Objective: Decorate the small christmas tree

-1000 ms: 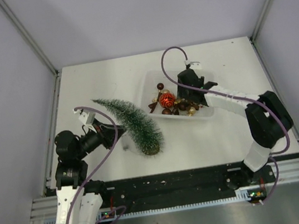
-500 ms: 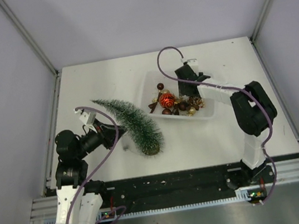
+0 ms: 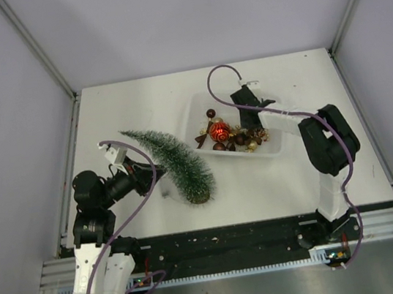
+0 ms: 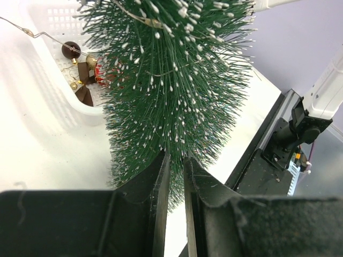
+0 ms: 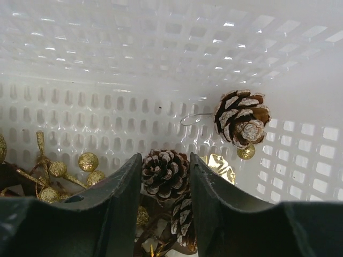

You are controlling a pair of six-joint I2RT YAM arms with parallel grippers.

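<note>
Pinching into the frosted bristles, our left gripper [image 4: 176, 156] has its jaws drawn to a thin slit, closed on the small christmas tree [image 4: 171, 80] partway along its side. We see a slim, dark green cone with white-tipped needles, leaning over the table [image 3: 124, 106]. Its round brown wooden base [image 3: 201, 197] is toward the near edge, and its tip points away to the left, just beside the white tray [image 3: 195, 114]. Whether the base rests on the table we cannot tell. Our right gripper [image 5: 164, 155] is down inside the tray, jaws partly open on either side of a frosted pinecone [image 5: 165, 172]. The fingers sit right against its scales, and we cannot tell whether they pinch it. A second pinecone [image 5: 241, 120] with a wire loop lies against the tray's perforated wall. Gold beads [image 5: 88, 160] sit to the left, and a red bauble [image 3: 218, 130] shows from above. The trunk is buried in bristles, so what the left fingers actually bear on is hidden. From above, the right gripper's own body covers its fingertips.
</note>
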